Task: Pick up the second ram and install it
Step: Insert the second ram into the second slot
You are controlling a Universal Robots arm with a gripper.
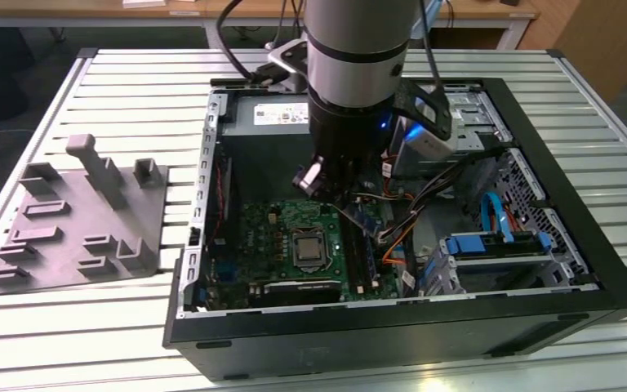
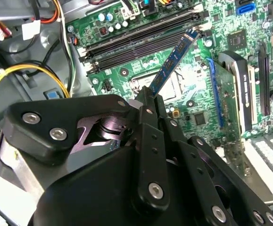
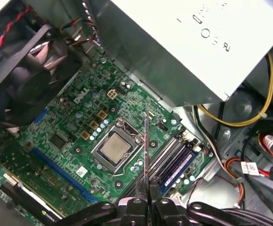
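Second ram [image 2: 174,61] is picked up, pinched at one end by the gripper [image 2: 150,96], jaws clamped on it, hanging above the motherboard [image 1: 281,237] mid-frame in the exterior view. Not in the slots [image 2: 136,47] yet, so seating's left.

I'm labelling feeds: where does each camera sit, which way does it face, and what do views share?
Exterior view: off the arm, high, looking down into the open case on the table; arm shows.
Second wrist view: on the wrist, facing the motherboard along the gripper, which clamps the ram.
First wrist view: on the wrist, facing the socket past the gripper.
Shared: both wrist views show ram and motherboard.
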